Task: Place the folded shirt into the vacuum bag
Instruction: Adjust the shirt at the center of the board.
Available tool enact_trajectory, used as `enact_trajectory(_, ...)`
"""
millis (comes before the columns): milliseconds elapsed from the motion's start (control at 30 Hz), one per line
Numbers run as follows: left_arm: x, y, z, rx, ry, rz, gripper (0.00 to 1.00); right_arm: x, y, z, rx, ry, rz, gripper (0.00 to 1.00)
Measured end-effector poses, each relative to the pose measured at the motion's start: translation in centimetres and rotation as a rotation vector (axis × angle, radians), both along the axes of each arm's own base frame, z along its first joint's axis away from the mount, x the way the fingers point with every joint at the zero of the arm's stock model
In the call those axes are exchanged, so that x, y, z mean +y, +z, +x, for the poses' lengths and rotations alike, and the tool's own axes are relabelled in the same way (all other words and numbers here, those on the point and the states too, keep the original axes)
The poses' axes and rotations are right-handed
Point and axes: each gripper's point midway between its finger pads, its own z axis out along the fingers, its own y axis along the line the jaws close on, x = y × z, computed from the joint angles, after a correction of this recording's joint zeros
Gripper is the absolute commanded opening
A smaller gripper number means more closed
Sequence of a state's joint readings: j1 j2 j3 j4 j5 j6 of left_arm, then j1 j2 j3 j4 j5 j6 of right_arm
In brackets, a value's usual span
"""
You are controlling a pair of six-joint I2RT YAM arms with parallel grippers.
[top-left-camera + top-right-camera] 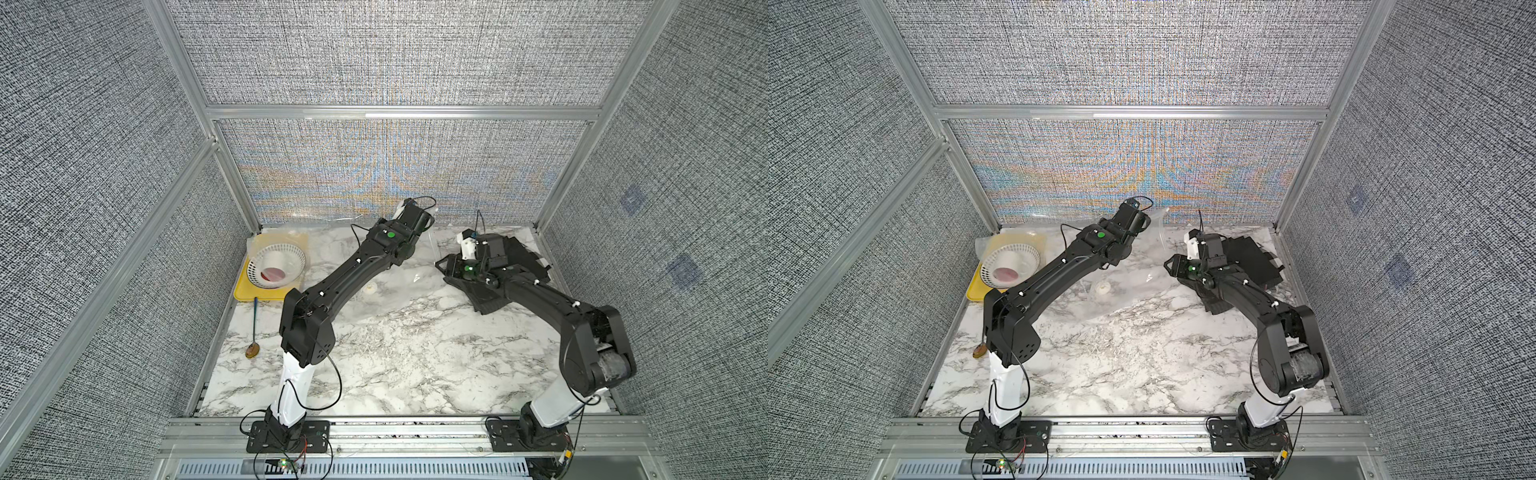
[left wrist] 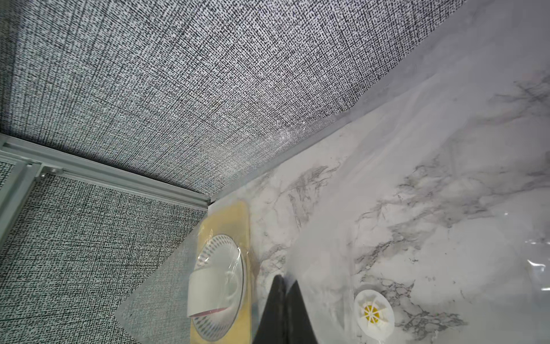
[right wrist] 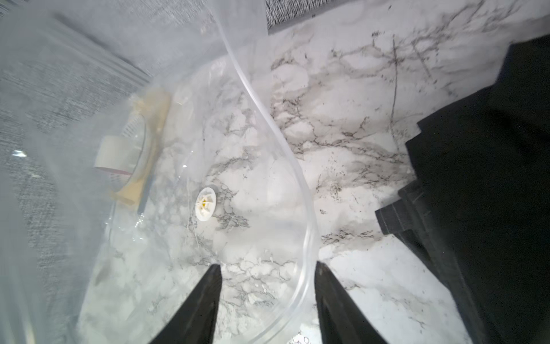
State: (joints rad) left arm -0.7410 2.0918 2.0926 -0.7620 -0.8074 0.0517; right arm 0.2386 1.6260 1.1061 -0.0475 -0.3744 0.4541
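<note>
Shows a large, clear, crinkly vacuum bag [image 3: 166, 232] with a small round white valve [image 3: 206, 204], spread over the far middle and left of the table, its open rim toward the right. Shows one raised edge pinched in the fully closed left gripper [image 2: 282, 283], with the right gripper [image 3: 268, 268] spread apart and empty, the rim curving beside one finger and the black folded shirt [image 3: 491, 178] lying just right. Sets all this on a white marble-patterned table [image 1: 395, 353] inside grey woven walls [image 1: 395, 54], with a yellow tray [image 1: 249, 293] at far left.

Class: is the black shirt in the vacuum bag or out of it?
Out. The black shirt lies on the marble tabletop beside the vacuum bag, outside its rim.
</note>
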Motion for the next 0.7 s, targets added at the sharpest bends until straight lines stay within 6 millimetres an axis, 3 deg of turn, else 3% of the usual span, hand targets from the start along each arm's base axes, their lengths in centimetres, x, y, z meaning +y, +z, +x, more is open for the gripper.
enact_trajectory(200, 0.0, 0.1, 0.8, 0.003, -0.002, -0.032, 0.0, -6.4, -1.9, -3.0, 0.054, -0.167, -0.015, 0.63)
enact_trajectory(433, -1.3, -1.4, 1.2, 0.039, -0.034, -0.056, 0.0, -9.2, -3.6, -4.8, 0.071, -0.272, -0.18, 0.64)
enact_trajectory(700, -1.4, -2.6, 1.6, 0.066, -0.035, -0.058, 0.0, -9.3, -4.8, -4.8, 0.084, -0.292, -0.534, 0.65)
